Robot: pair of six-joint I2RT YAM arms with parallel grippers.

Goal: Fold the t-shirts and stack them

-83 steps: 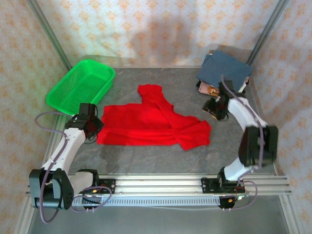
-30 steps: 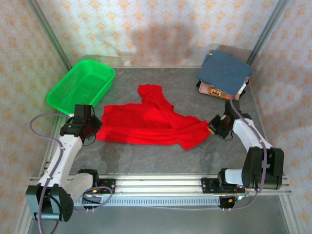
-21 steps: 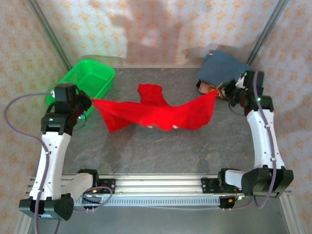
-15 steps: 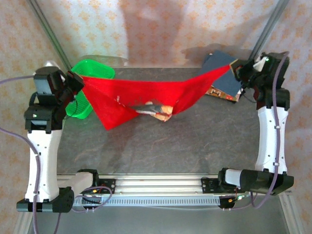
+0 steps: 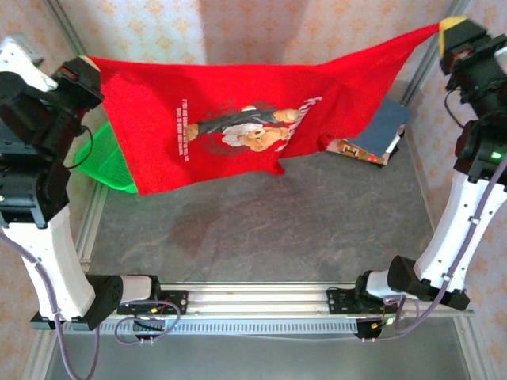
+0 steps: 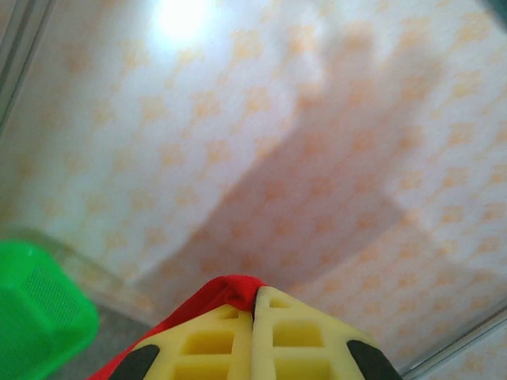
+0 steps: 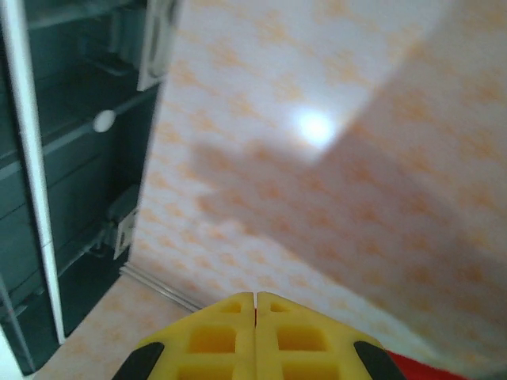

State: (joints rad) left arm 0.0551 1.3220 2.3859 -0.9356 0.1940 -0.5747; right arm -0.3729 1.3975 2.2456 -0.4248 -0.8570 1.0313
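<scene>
Perhaps three t-shirts [image 5: 198, 95] [image 5: 386, 123] [image 5: 356, 149], one basket [image 5: 99, 158], two grippers [image 5: 85, 75] [image 5: 444, 28].

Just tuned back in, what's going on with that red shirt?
The red shirt is held stretched in the air, bear print toward the top camera. The left claw is shut on one end, the right claw on the other. A blue shirt lies on a pile far right; the basket sits far left.

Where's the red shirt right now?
In the top view, the red shirt hangs stretched between the left gripper and right gripper, high over the table.
</scene>
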